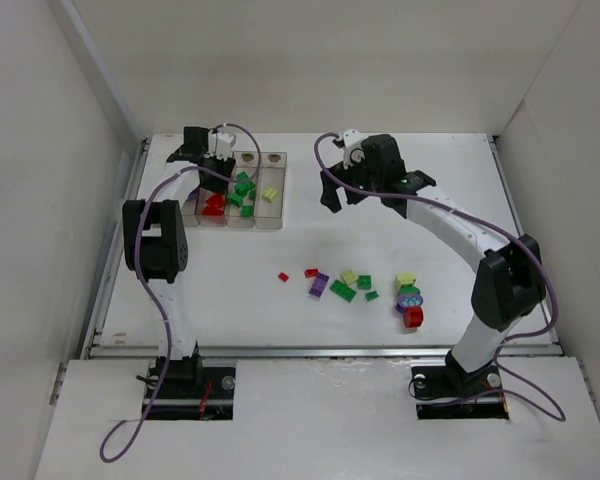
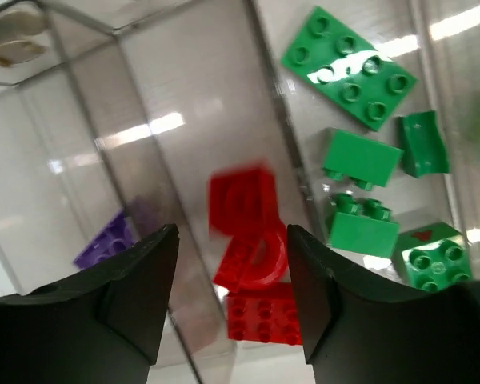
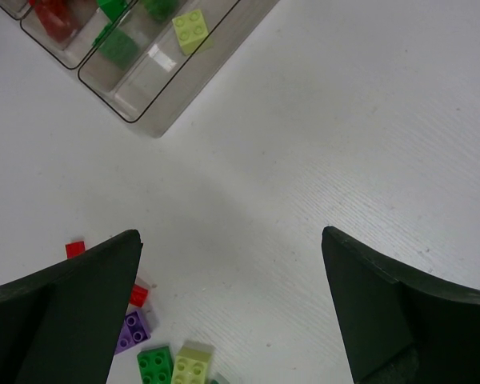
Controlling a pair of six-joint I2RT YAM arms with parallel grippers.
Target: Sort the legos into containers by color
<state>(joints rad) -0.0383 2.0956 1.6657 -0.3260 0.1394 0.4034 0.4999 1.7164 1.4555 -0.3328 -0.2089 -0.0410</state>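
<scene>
The clear containers (image 1: pixel 268 214) stand at the back left. My left gripper (image 1: pixel 205 165) hovers over them, open and empty. In the left wrist view its jaws (image 2: pixel 232 240) straddle the red legos (image 2: pixel 264 312); one red brick (image 2: pixel 242 198) looks blurred. Green legos (image 2: pixel 350 68) fill the bin to the right, and a purple brick (image 2: pixel 104 238) lies in the bin to the left. My right gripper (image 1: pixel 338 195) is open and empty above bare table (image 3: pixel 230 236). Loose legos (image 1: pixel 342 291) lie mid-table.
A pale yellow brick (image 3: pixel 190 30) lies in the rightmost bin (image 3: pixel 144 104). A stacked purple, green and red pile (image 1: pixel 412 305) sits right of the loose group. Small red bricks (image 1: pixel 283 277) lie at its left end. White walls enclose the table on three sides.
</scene>
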